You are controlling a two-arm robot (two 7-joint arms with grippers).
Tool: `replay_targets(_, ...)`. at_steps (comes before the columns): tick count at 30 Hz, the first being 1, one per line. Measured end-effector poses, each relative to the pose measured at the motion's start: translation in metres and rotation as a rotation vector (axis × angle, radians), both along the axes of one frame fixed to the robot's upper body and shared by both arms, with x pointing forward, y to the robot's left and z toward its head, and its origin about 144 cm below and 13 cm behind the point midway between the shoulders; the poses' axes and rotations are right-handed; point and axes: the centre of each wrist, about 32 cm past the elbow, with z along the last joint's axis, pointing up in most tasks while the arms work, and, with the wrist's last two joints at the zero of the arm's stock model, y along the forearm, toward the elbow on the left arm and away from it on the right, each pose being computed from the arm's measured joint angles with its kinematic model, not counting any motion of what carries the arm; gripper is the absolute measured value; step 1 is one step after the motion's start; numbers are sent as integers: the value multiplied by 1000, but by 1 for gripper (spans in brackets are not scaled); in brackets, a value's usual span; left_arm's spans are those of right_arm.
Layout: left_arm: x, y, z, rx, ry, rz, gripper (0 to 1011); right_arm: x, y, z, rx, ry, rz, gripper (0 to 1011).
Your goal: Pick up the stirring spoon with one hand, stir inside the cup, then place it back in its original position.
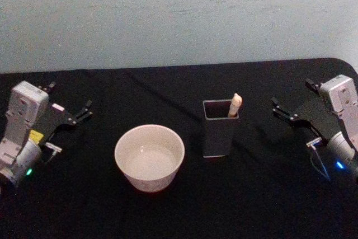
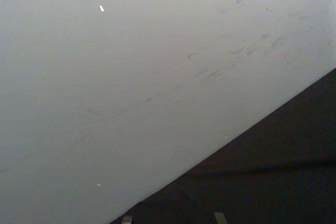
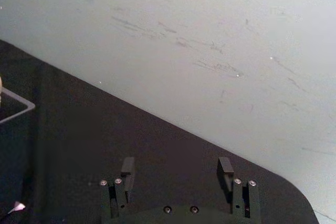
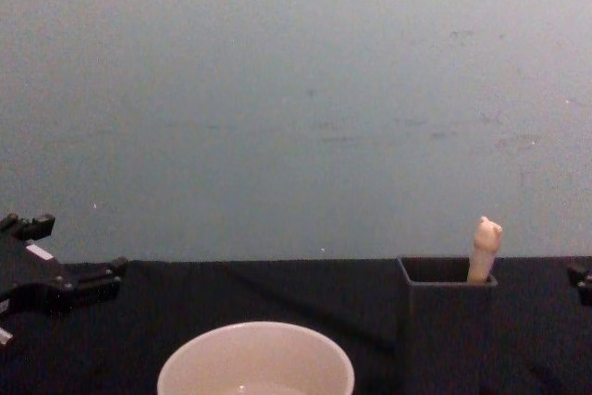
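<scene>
Head view: we see the stirring spoon [image 1: 235, 105] standing in the dark holder [image 1: 217, 138], just right of the cup [image 1: 150, 181] on the desk [image 1: 168, 90]. The left tool [image 1: 69, 98] and right tool [image 1: 292, 93] flank them, both open. Right wrist view: its fingers [image 3: 127, 167] are apart. Chest view: the spoon's cream top rises above the holder's rim.

Mostly wall [image 2: 131, 77], pale grey, w/ faint dark scuffs [image 2: 210, 74] & a small white fleck [image 2: 102, 8]. Black table [image 2: 283, 171] cuts across one corner, its edge on a slant vs. the wall. Two pale fingertips [image 2: 220, 217] of the left gripper [image 2: 173, 220] just poke into sight, well apart, dark tabletop showing btwn them.
</scene>
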Motion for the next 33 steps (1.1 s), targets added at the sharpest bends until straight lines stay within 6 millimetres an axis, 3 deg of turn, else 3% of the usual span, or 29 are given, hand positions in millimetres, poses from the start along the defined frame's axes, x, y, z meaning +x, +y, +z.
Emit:
replay_targets(19,0,0,0,0,0,0,1001,-2,-7,22,120,16,56,1002)
replay_targets(33,0,0,0,0,0,0,1001,-14,1,46,287,-52,190,1002)
